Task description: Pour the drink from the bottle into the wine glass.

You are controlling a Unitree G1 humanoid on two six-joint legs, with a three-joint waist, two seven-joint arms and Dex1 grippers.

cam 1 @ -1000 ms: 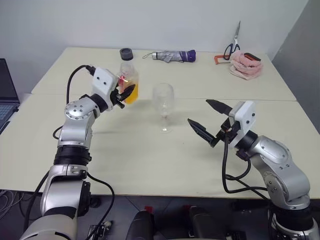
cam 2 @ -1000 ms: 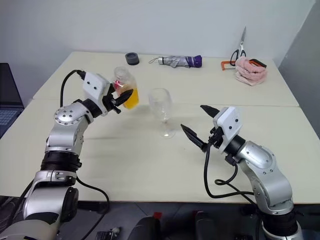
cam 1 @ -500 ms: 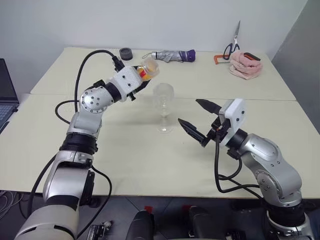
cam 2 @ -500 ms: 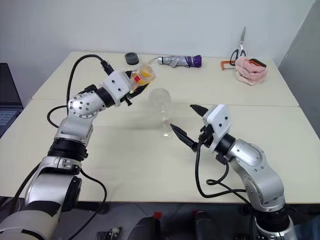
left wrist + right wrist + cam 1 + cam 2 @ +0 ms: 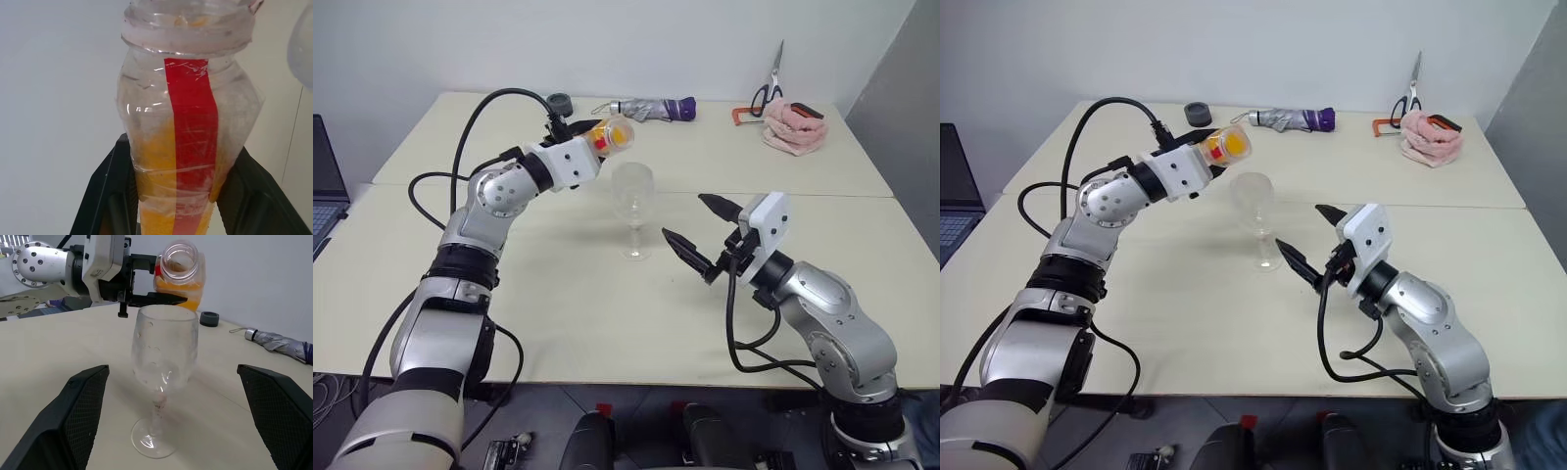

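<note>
My left gripper (image 5: 588,149) is shut on the bottle (image 5: 610,134), a clear plastic one with a red label strip (image 5: 191,127). It holds the bottle tipped almost level, with its open mouth pointing at the wine glass (image 5: 633,206) from just above and left of the rim. The orange drink (image 5: 178,288) lies along the bottle's lower side, and no stream shows. The wine glass stands upright on the table and looks empty. My right gripper (image 5: 685,217) is open, low and to the right of the glass, with its fingers (image 5: 82,404) apart, pointing at it and not touching.
A dark round cap (image 5: 560,104) lies at the back of the table (image 5: 558,313). Further right are a folded umbrella (image 5: 651,108), scissors (image 5: 769,88) and a pink cloth (image 5: 795,125). A laptop (image 5: 325,186) shows at the left edge.
My left arm has lifted the bottle and carried it right towards the glass. It has rolled the bottle from upright to nearly level. The right gripper has stayed open and hardly moved.
</note>
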